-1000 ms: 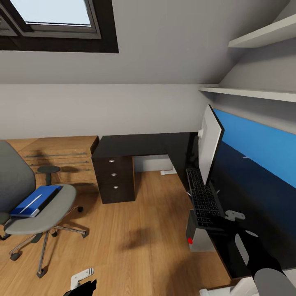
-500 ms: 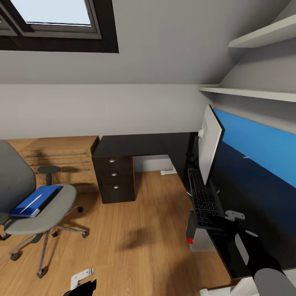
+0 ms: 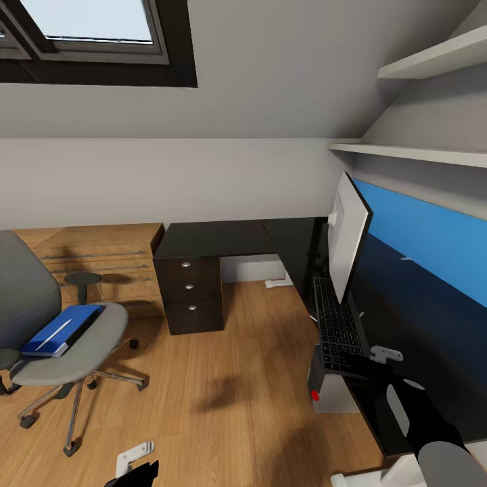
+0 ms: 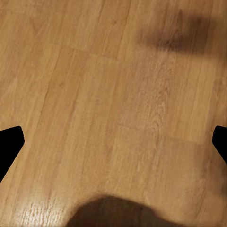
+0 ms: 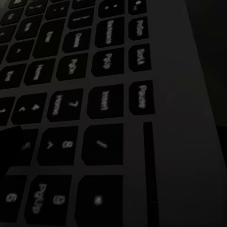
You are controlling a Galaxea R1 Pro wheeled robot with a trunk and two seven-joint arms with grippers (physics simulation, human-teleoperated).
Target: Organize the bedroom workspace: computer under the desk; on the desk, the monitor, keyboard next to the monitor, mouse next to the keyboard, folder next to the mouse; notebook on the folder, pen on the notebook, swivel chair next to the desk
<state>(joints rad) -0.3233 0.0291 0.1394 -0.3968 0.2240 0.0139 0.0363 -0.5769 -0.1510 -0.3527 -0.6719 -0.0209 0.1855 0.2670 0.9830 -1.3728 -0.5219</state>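
Observation:
The black keyboard (image 3: 336, 328) lies along the front edge of the black desk (image 3: 216, 238), right beside the monitor (image 3: 348, 237), which stands on the desk with its pale back toward me. My right gripper (image 3: 368, 365) is open at the keyboard's near end; its keys (image 5: 71, 94) show very close in the right wrist view. The grey computer (image 3: 331, 396) with a red light sits below the desk edge. The blue folder (image 3: 61, 329) rests on the swivel chair (image 3: 74, 352) at the left. My left gripper (image 3: 135, 470) hangs open over bare floor (image 4: 113, 142). Mouse, notebook and pen are out of view.
A low light-wood cabinet (image 3: 101, 253) stands against the back wall left of the desk's drawers (image 3: 189, 287). White shelves (image 3: 419, 152) jut out above the monitor. Wood floor (image 3: 237, 372) lies open between chair and desk.
The whole view has shifted slightly. The keyboard's far end has swung a little closer to the monitor. The left arm, chair and folder have not moved.

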